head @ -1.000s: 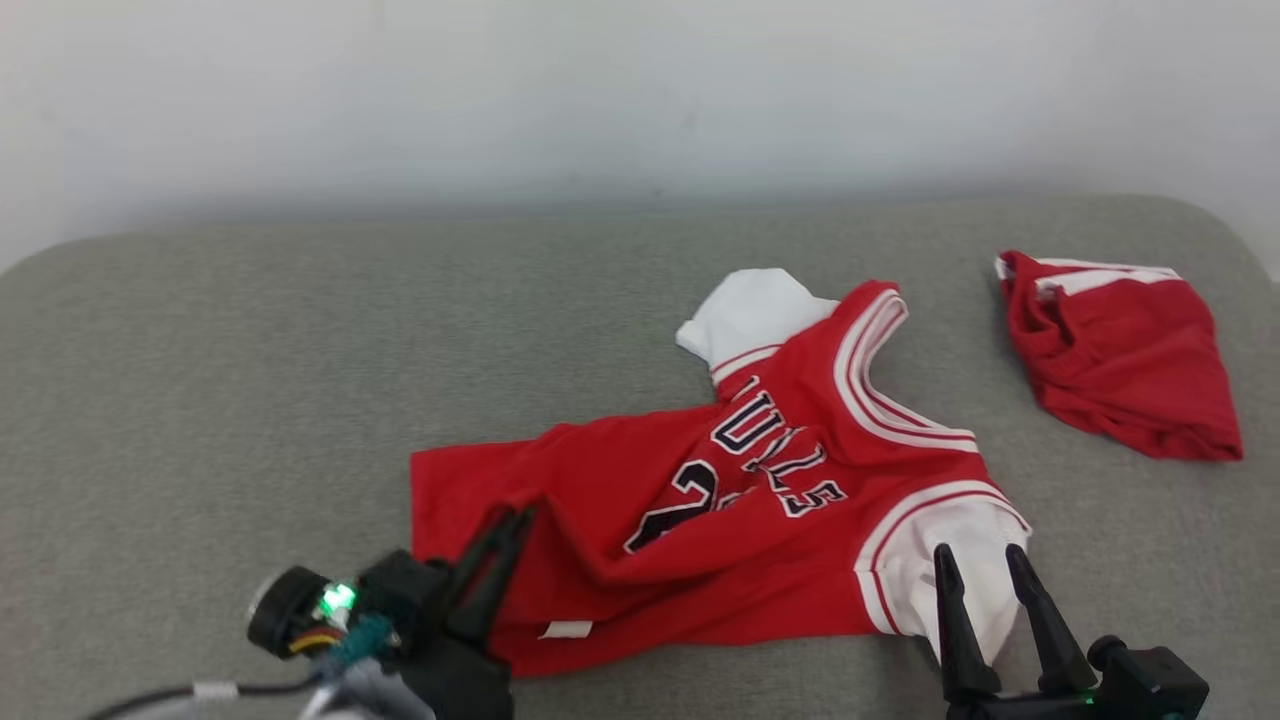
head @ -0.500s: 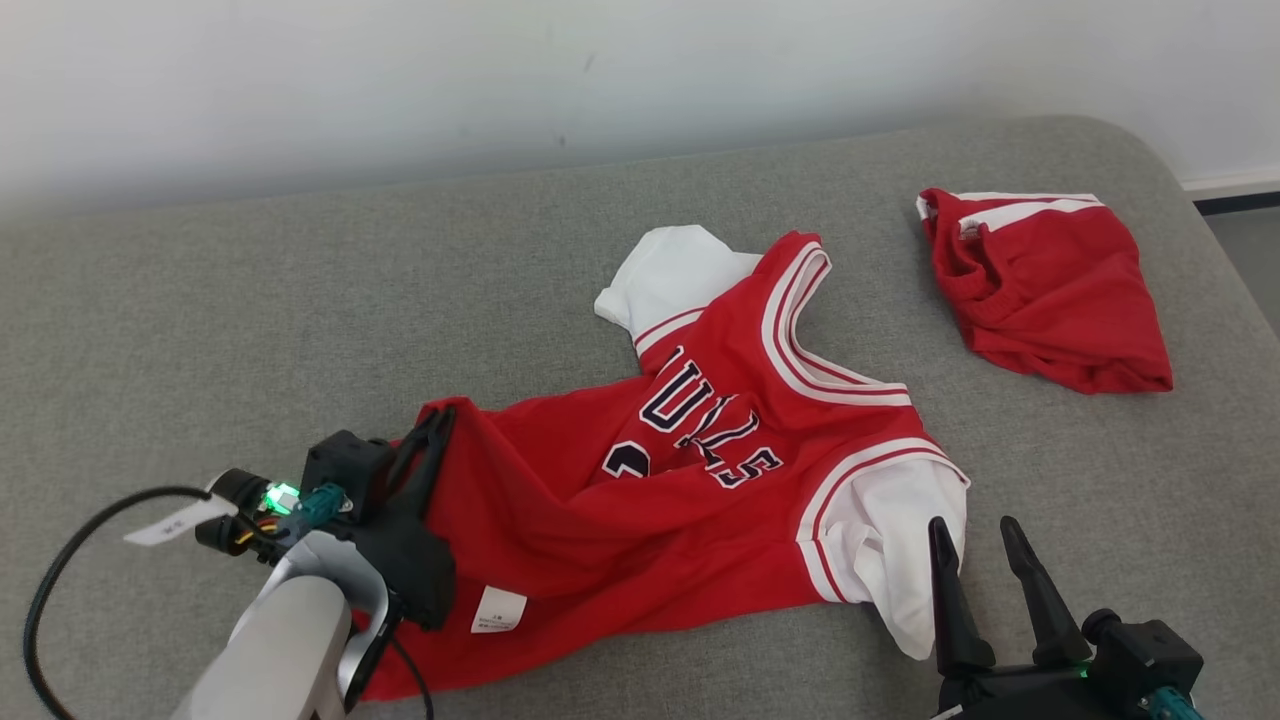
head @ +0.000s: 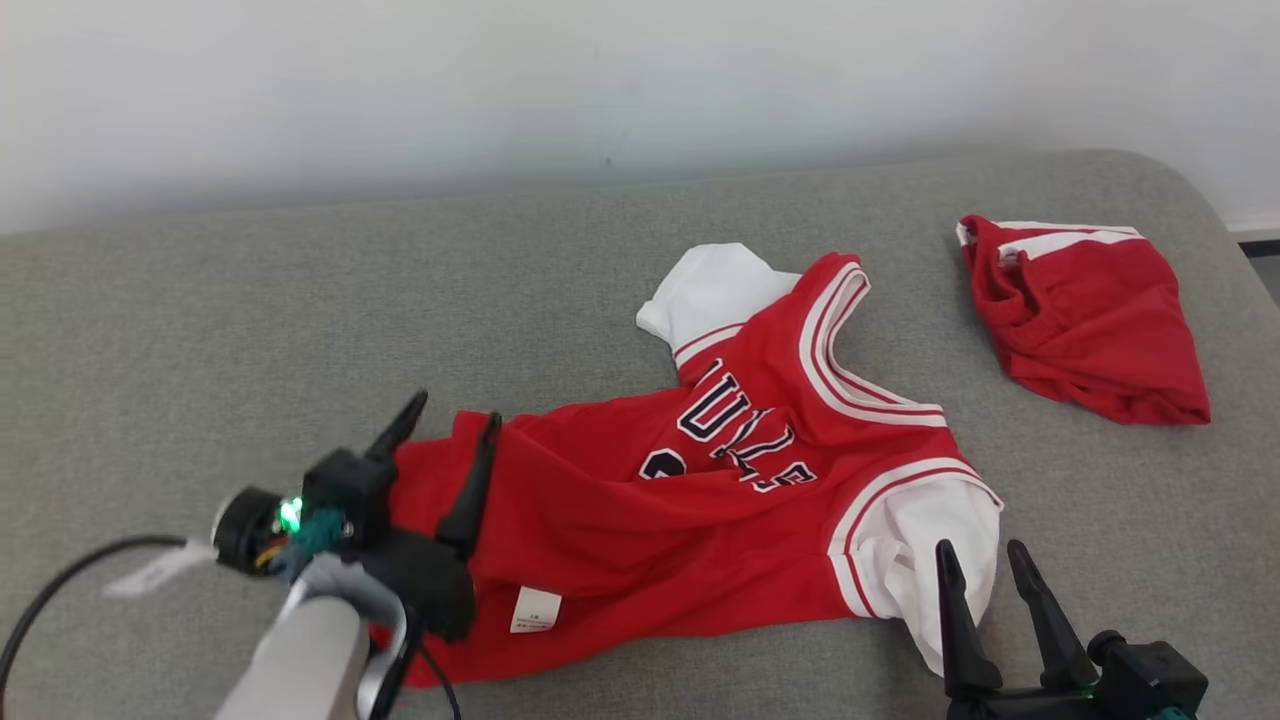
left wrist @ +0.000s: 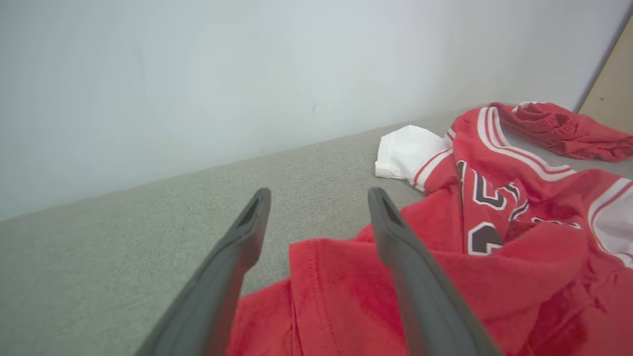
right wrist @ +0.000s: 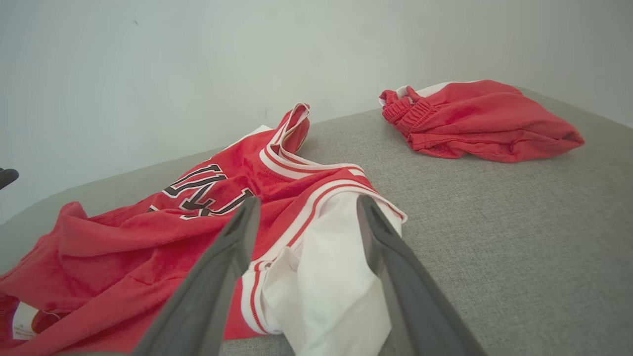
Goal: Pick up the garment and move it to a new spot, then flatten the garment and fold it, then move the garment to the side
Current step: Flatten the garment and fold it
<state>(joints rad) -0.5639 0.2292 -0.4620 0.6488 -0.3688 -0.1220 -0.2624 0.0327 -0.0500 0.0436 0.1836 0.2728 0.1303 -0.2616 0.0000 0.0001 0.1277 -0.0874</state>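
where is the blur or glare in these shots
Head view: even soft light, no glare, jersey lettering crisp, but the white cable tag beside the left gripper is smeared. Left wrist view: its fingers go soft toward the bottom edge. Right wrist view: the red shorts look sharp, shadows faint.

light is bright, flat and diffuse, no single source to see. wall (head: 600,90) is close to blown out. shadows are soft and thin: just a dark line under the near hem of the jersey (head: 620,520) and under the red shorts (head: 1090,320) on the grey cushion (head: 200,330). no glare. head view is sharp except the white cable tag (head: 155,572), which is smeared. wrist views are wide-angle, so the cushion's far edge tilts and bows. fingers (left wrist: 232,267) of the left gripper (left wrist: 319,194) are soft up close.
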